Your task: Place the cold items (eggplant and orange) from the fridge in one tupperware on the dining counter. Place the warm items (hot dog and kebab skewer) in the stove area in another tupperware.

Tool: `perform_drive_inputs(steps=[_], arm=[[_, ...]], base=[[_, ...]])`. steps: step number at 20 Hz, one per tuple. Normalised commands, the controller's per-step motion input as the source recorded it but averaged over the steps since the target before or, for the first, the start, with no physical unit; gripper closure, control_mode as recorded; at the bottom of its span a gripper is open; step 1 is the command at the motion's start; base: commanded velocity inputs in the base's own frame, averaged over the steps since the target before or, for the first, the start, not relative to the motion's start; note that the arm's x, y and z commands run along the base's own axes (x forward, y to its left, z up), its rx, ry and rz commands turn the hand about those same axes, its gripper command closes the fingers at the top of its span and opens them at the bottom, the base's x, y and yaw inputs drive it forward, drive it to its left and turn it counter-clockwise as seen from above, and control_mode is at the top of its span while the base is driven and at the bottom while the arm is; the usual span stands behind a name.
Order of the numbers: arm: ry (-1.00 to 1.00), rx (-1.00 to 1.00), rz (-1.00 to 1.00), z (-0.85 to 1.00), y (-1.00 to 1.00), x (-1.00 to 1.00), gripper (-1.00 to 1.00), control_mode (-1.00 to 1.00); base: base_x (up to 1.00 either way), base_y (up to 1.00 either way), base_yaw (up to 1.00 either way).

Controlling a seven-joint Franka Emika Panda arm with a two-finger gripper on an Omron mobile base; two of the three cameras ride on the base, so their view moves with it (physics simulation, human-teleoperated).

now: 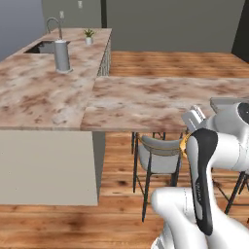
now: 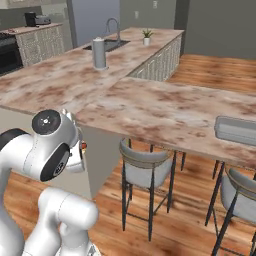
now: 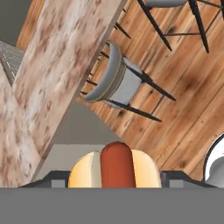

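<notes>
A hot dog [image 3: 113, 168], a reddish sausage in a pale tan bun, sits between my gripper's [image 3: 113, 180] two dark fingertips [image 3: 52, 178], and the gripper is shut on it. The hand hangs just short of the pinkish marble dining counter [image 1: 146, 104], higher than its top. A sliver of the hot dog [image 1: 184, 144] peeks out beside the hand, mostly hidden by the arm, and shows again as a small orange spot [image 2: 83, 146]. A shallow grey tupperware [image 2: 235, 129] lies on the dining counter [image 2: 165, 107] at the right, and its rim [image 1: 224, 103] shows behind the arm.
Grey-seated stools [image 1: 158, 155] [image 2: 145, 167] [image 3: 116, 81] stand under the counter's front edge. A grey cylinder [image 1: 62, 56] [image 2: 99, 53], a sink with a faucet [image 2: 112, 30] and a small plant [image 1: 89, 36] are on the far counter. A stove [image 2: 7, 50] is at far left.
</notes>
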Motion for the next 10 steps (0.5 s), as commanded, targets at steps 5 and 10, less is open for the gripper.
perform_drive_inputs(steps=[5, 10], arm=[[0.0, 0.0, 0.0, 0.0, 0.0, 0.0, 1.0, 1.0], [0.0, 0.0, 0.0, 0.0, 0.0, 0.0, 1.0, 1.0]], base=[[0.35, -0.76, -0.03], [0.5, -0.34, 0.0]])
